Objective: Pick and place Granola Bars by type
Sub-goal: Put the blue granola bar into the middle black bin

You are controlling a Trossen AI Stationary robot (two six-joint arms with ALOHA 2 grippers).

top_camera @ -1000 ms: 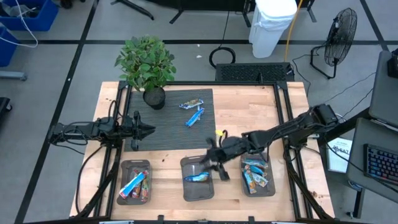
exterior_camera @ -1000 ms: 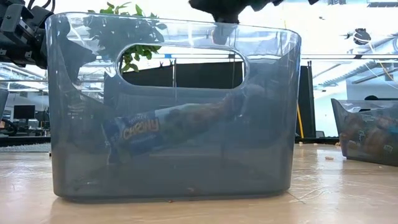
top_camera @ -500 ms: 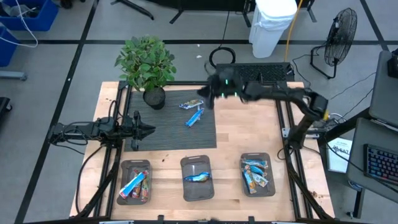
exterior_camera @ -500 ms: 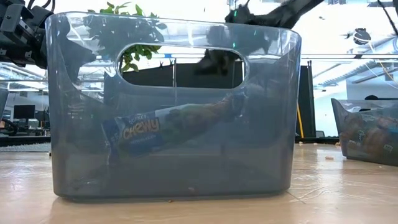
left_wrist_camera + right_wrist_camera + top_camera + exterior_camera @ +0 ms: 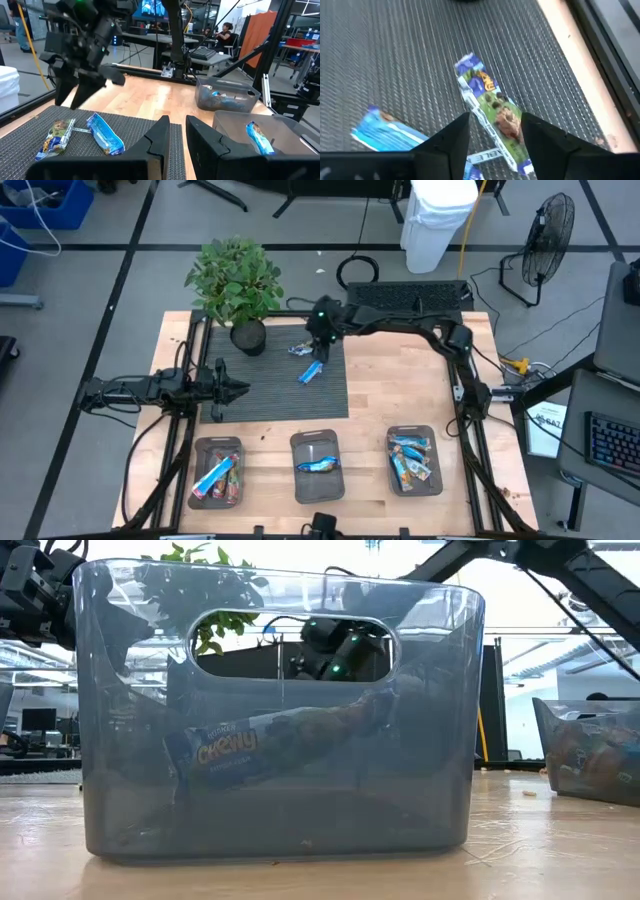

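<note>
Right hand (image 5: pixel 321 340) hovers over the far part of the dark ribbed mat (image 5: pixel 255 385), its two fingers (image 5: pixel 445 142) spread apart with nothing between them, and directly below the gap lies a granola bar with a blue-and-green wrapper (image 5: pixel 492 115), flat on the mat. Just beside that bar, on the side toward the near edge of the surface, lies a bright blue-and-white bar (image 5: pixel 313 369), also flat on the mat and apart from the fingers. Well away from this hand, along the near edge of the wooden surface (image 5: pixel 400 380), stand three clear bins: the middle bin (image 5: pixel 318 467) holds one blue bar lying tilted against its wall, the bin on the right arm's side (image 5: pixel 412 458) holds several blue bars, and the bin on the left arm's side (image 5: pixel 216 472) holds red and multicoloured ones. Left hand (image 5: pixel 236 388) waits at the left edge of the mat, its fingers (image 5: pixel 157 137) close together with a narrow gap and empty. A potted plant (image 5: pixel 236 288) stands at the mat's far left corner, near the right hand.
</note>
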